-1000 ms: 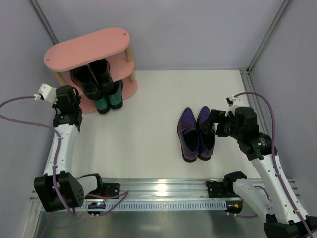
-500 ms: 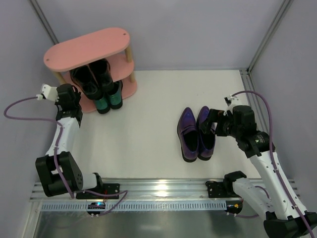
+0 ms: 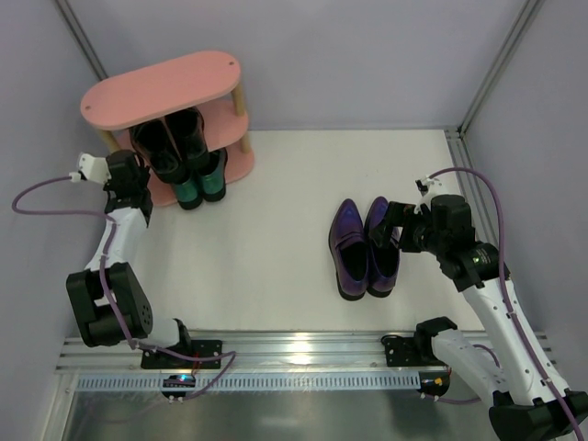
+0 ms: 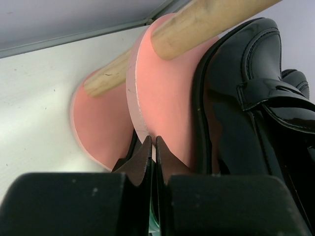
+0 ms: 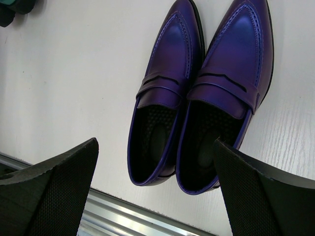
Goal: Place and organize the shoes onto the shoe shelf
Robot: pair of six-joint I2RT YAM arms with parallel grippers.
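Note:
The pink shoe shelf (image 3: pixel 165 87) stands at the back left. A black pair (image 3: pixel 170 142) sits on its middle board and a teal-green pair (image 3: pixel 202 188) on the bottom board. My left gripper (image 3: pixel 142 184) is shut and empty, its tips (image 4: pixel 153 142) close against the edge of a pink board (image 4: pixel 167 98), beside a black shoe (image 4: pixel 246 98). The purple pair (image 3: pixel 366 243) lies side by side on the table, toes pointing away. My right gripper (image 3: pixel 393 230) is open beside the purple pair's right side; in the wrist view its fingers (image 5: pixel 54 187) straddle both heels (image 5: pixel 167 147) without touching.
A pale wooden post (image 4: pixel 206 19) crosses the top of the left wrist view. A metal rail (image 3: pixel 294 354) runs along the near table edge. Grey walls close in the back and both sides. A dark object (image 5: pixel 15 10) shows in the right wrist view's top-left corner.
My left arm has moved its elbow forward, away from its base, and its wrist has dropped a little at the shelf's left end. The right arm and the purple pair have hardly moved.

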